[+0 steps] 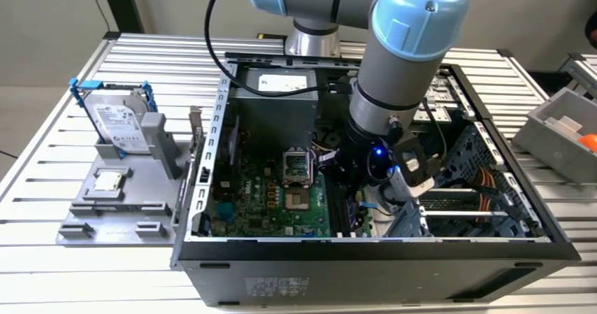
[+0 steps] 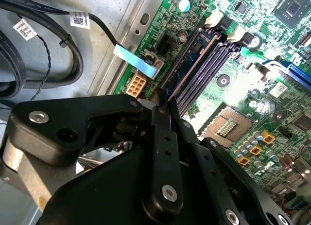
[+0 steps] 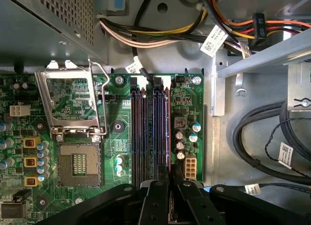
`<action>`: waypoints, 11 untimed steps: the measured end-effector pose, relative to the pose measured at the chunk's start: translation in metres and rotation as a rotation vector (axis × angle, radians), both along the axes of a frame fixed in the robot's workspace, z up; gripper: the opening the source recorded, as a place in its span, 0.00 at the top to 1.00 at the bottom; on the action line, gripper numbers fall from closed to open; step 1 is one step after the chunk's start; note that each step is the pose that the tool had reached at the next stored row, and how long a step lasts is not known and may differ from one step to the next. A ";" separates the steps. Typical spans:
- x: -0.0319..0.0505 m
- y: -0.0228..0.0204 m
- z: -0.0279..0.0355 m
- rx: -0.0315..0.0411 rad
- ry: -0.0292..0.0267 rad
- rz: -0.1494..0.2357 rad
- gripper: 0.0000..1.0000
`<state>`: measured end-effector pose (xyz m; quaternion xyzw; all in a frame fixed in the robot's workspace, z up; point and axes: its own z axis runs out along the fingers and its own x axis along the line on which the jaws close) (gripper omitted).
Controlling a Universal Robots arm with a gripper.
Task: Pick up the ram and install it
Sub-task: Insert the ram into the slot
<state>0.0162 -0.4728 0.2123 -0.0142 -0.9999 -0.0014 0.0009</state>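
My gripper (image 1: 362,188) reaches down inside the open computer case (image 1: 373,247), over the motherboard (image 1: 265,202). In both wrist views its black fingers (image 2: 165,137) are shut on the ram (image 2: 192,60), a thin dark bluish stick seen edge-on. The ram (image 3: 168,132) runs along the black memory slots (image 3: 146,132), in line with the slot nearest the board's edge. I cannot tell whether it is seated in that slot. White latches (image 2: 214,21) stand at the slots' far end. My gripper (image 3: 170,179) holds the stick around its middle.
An open CPU socket (image 3: 77,162) with its raised metal frame lies beside the slots. Cable bundles (image 3: 160,35) and the power supply (image 1: 275,97) crowd the case. On the exterior view's left, a grey stand (image 1: 117,216) holds a blue-framed hard drive (image 1: 117,122) and a small silver chip (image 1: 110,181).
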 end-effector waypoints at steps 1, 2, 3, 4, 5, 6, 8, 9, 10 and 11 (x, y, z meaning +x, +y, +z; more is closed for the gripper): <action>0.0000 0.0000 -0.0001 0.0000 0.0000 0.000 1.00; 0.0000 0.0000 -0.0001 0.0000 0.0000 0.000 1.00; 0.0000 0.0000 -0.0002 0.0001 0.0000 0.000 1.00; 0.0000 0.0000 -0.0003 0.0002 -0.0001 0.000 1.00; 0.0000 0.0000 -0.0004 0.0001 0.0000 0.000 1.00; 0.0000 0.0000 -0.0004 0.0000 0.0000 0.000 1.00; 0.0001 0.0004 -0.0011 0.0022 -0.0004 0.000 0.00; 0.0001 0.0003 -0.0010 0.0012 -0.0002 0.000 0.00; 0.0001 0.0002 -0.0009 0.0007 -0.0002 0.000 0.00; 0.0000 0.0000 0.0001 0.0002 0.0007 0.000 0.00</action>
